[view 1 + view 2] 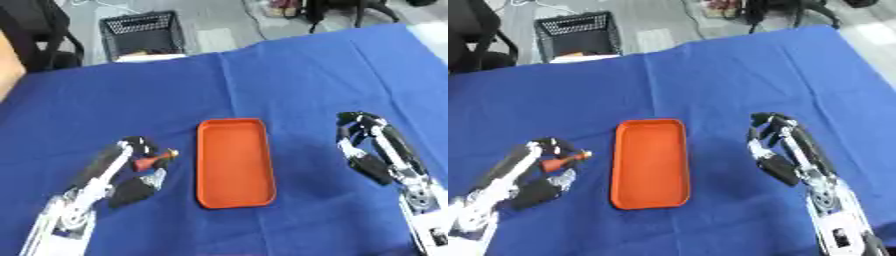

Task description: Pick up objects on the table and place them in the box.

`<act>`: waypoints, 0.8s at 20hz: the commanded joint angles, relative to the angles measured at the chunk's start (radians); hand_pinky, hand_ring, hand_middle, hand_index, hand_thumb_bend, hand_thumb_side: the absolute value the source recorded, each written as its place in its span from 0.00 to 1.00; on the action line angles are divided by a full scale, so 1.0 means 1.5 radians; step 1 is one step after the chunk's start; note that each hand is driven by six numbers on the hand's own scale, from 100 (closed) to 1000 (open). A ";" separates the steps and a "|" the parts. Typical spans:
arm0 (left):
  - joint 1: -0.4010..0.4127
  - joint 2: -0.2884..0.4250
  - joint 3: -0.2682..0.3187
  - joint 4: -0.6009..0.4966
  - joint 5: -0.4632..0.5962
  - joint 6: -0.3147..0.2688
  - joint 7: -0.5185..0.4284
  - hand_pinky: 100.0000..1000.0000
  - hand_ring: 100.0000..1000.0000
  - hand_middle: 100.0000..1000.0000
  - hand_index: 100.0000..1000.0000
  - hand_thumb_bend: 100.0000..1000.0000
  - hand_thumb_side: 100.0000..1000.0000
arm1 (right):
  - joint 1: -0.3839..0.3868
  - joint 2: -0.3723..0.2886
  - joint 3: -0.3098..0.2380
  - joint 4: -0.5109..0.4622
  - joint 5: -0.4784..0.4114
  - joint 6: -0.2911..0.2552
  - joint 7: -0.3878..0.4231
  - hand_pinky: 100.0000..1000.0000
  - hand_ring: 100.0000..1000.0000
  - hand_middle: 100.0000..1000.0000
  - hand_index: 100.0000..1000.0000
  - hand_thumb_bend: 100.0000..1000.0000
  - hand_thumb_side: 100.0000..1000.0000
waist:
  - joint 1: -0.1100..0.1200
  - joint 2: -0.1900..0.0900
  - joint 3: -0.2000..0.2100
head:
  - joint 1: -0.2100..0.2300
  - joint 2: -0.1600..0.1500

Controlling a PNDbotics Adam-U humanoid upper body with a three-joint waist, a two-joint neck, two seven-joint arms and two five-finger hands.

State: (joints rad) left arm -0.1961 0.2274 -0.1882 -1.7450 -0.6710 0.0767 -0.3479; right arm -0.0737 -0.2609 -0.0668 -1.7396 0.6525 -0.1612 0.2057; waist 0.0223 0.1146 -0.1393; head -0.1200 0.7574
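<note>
Holding a small red object [154, 161] pinched in my left hand [131, 167] at 9 o'clock of the orange box [234, 162], I judge transfer is next: carry toward 3 o'clock, release inside; right hand [372, 150] idle, fingers curled, empty.

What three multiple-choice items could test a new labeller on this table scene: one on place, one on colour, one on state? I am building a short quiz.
1. Where is the small red thing?
A. in the tray
B. in the left hand
C. beside the right hand
2. What colour is the tray?
A. orange
B. green
C. white
3. What does the tray hold?
A. several things
B. one thing
C. nothing

Answers: 1 B, the left hand has fingers curled round it. 2 A, it is orange against the blue cloth. 3 C, its floor is bare. The right hand holds nothing.
</note>
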 commanded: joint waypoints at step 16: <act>-0.167 0.012 -0.078 0.096 -0.078 -0.057 -0.003 0.85 0.74 0.71 0.52 0.00 0.20 | -0.004 -0.008 0.004 -0.003 0.000 -0.004 0.007 0.44 0.55 0.65 0.83 0.00 0.66 | -0.002 -0.011 -0.009 | 0.003 -0.006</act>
State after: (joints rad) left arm -0.4281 0.2361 -0.2979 -1.6010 -0.7784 0.0041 -0.3566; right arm -0.0736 -0.2612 -0.0604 -1.7335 0.6525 -0.1671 0.2121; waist 0.0221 0.1092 -0.1511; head -0.1194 0.7575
